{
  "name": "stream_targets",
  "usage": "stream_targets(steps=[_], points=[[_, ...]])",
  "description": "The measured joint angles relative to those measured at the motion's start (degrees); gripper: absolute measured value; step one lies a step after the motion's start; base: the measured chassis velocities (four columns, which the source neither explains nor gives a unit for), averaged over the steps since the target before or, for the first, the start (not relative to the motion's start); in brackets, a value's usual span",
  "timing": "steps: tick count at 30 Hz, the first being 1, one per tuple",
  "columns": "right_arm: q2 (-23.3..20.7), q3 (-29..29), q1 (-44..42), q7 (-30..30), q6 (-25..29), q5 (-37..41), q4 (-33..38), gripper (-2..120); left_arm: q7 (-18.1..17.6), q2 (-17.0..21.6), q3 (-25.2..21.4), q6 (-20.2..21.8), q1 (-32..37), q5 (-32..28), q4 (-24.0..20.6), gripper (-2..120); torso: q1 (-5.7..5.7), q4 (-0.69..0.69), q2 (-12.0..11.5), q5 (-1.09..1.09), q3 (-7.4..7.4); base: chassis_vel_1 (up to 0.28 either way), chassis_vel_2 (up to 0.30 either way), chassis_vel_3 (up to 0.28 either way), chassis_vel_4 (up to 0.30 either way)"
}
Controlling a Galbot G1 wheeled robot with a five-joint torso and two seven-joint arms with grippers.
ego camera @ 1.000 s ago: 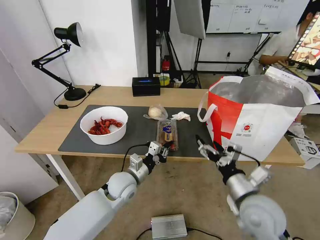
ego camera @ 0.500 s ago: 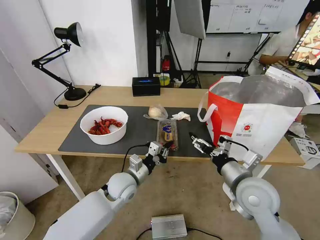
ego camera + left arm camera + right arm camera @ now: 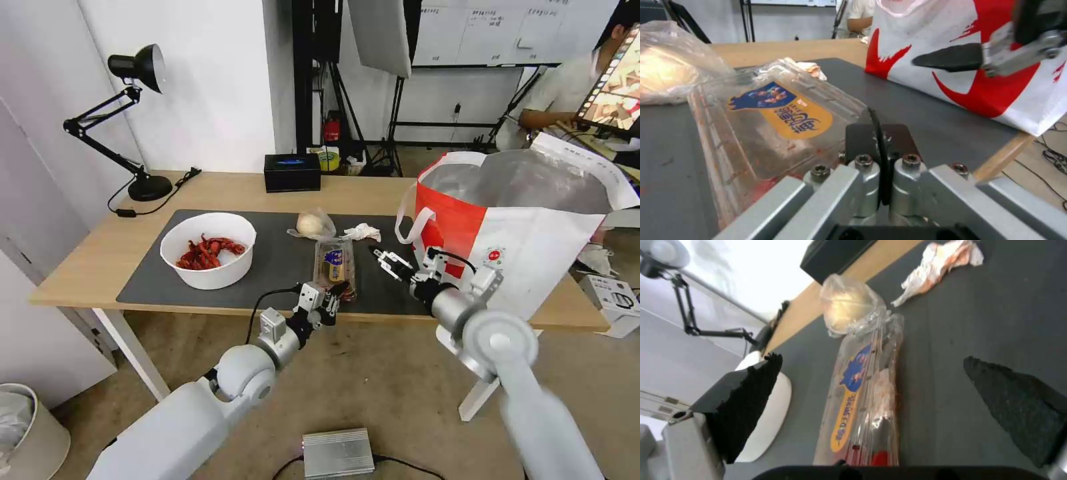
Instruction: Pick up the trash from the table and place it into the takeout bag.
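Note:
On the dark mat of the table lies a clear clamshell box with red bits. Behind it are a clear bag with a beige lump and crumpled white tissue. A white bowl of red shells stands to the left. My left gripper is shut and empty at the box's near end. Just right of the box, my right gripper hovers open over the mat. The takeout bag stands open at the right.
A black rectangular box sits at the table's back edge and a black desk lamp at the back left. On the floor under the front edge lies a silver box. A bin stands low at the left.
My right gripper has moved forward and to the left, over the mat to beside the clamshell box. The left arm has stayed put.

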Motion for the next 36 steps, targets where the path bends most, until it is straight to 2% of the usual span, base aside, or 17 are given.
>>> stream_targets(steps=[7,14,36], points=[[1.52,-1.32,3.52,3.89,-4.14,2.24,-3.35,100,-0.04,-0.03,-0.01,-0.36,0.01,-0.12,0.06,0,0.00,0.00,0.00,0.00,0.00,0.000,0.000,0.000,0.000],[3.27,-1.53,5.83,4.50,-7.58,3.39,-5.50,100,-0.12,-0.35,0.05,-0.53,0.03,-0.13,0.36,0,0.00,0.00,0.00,0.00,0.00,0.000,0.000,0.000,0.000],[5.41,-4.37,10.54,5.47,-7.78,2.73,-12.16,100,-0.16,-0.32,-0.03,-1.17,0.41,-0.23,-0.20,0,0.00,0.00,0.00,0.00,-0.01,0.000,0.000,0.000,0.000]])
